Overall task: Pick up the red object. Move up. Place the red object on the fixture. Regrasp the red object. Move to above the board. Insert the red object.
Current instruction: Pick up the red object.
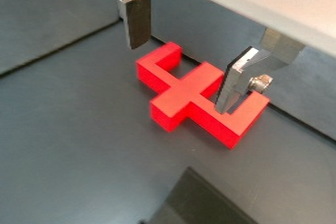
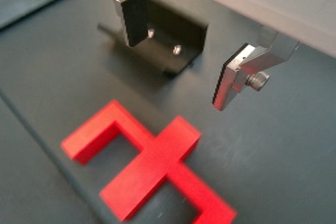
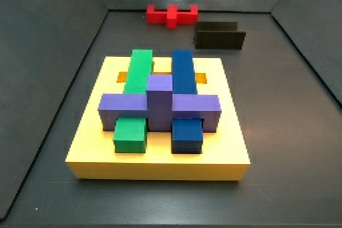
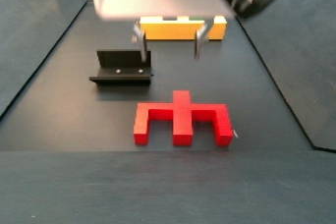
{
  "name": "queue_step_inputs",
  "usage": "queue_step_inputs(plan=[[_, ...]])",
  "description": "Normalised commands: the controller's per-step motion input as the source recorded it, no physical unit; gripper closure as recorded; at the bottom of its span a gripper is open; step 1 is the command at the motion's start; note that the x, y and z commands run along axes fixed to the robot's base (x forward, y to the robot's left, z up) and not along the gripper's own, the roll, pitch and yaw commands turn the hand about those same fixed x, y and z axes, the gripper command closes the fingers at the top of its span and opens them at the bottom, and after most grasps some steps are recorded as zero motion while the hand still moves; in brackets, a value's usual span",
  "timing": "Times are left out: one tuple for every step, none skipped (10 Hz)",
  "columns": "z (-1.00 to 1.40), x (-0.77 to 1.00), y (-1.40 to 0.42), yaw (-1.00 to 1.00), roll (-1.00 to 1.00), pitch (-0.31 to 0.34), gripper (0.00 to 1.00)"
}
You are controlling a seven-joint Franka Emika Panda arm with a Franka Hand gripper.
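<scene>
Red object [image 1: 197, 94] flat on the dark floor, below the gripper [image 1: 191, 53] in a wrist view; I see one of the fingers [image 1: 137, 19] off one side of it and the mate over its far end leg, neither clearly touching. Fingers spread wide, nothing held. In a side view the gripper [image 4: 170, 43] hangs between the fixture [image 4: 122, 68] and the red object [image 4: 183, 120], the latter nearer the camera than the fingertips.
</scene>
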Motion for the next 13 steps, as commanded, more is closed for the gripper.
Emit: queue_step_inputs(plan=[[-0.81,0.14,0.19,0.00,-0.17,-0.079,0.00],[-0.81,0.01,0.05,0.00,-0.14,-0.114,0.00],[-0.70,-0.24,0.00,0.00,-0.07,-0.267,0.00],[-0.66,-0.17,0.04,0.00,-0.06,-0.223,0.00],[-0.62,-0.17,0.22,0.00,-0.08,-0.184,0.00],[-0.49,-0.23,0.35,0.00,-0.11,-0.166,0.00],[-0.40,-0.21,0.31,-0.01,-0.13,-0.161,0.00],[-0.43,-0.03,0.16,0.00,-0.11,-0.121,0.00],[-0.40,0.00,0.00,0.00,-0.06,-0.090,0.00],[-0.29,0.00,0.00,0.00,-0.03,-0.073,0.00],[-0.21,0.00,0.00,-0.03,-0.02,-0.083,0.00],[-0.08,0.00,0.00,-0.02,-0.02,-0.020,0.00],[0.00,0.00,0.00,0.00,0.00,0.000,0.00]])
